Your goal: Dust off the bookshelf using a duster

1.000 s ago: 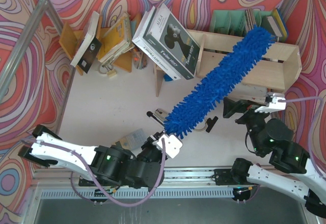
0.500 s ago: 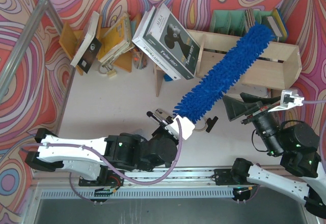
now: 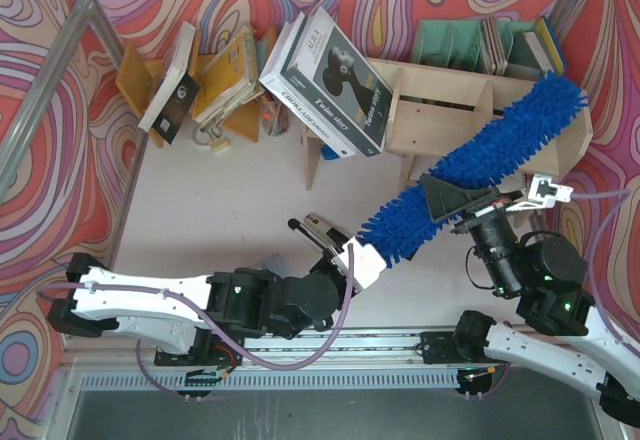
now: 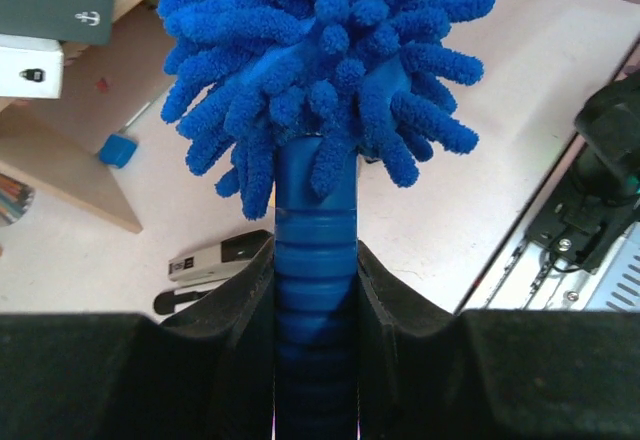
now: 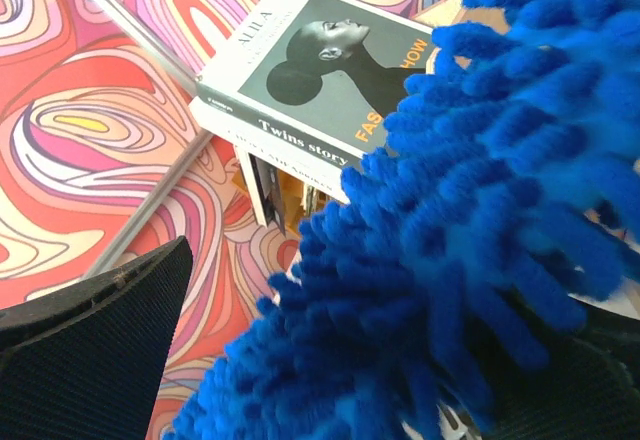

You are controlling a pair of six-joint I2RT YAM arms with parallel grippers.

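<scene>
The duster (image 3: 480,165) is a long bright-blue fluffy brush lying slantwise from the table's middle up to the right. Its tip rests at the right end panel of the pale plywood bookshelf (image 3: 450,110). My left gripper (image 3: 352,260) is shut on the duster's dark blue ribbed handle (image 4: 315,260), with the fluffy head (image 4: 320,50) just beyond the fingers. My right gripper (image 3: 452,203) is open, its jaws wide apart on either side of the brush's middle. The brush (image 5: 480,210) fills the right wrist view between the black fingers (image 5: 100,350).
A large grey book (image 3: 330,80) leans on the shelf's left end and also shows in the right wrist view (image 5: 320,80). An orange-brown book rack (image 3: 140,75) stands back left, a mint-green file holder (image 3: 450,40) behind the shelf. A small stapler-like tool (image 3: 315,228) lies by my left gripper.
The duster has swung to the right, its tip going from the shelf's back rim to the right end panel. My right gripper has moved left so that the brush passes between its jaws.
</scene>
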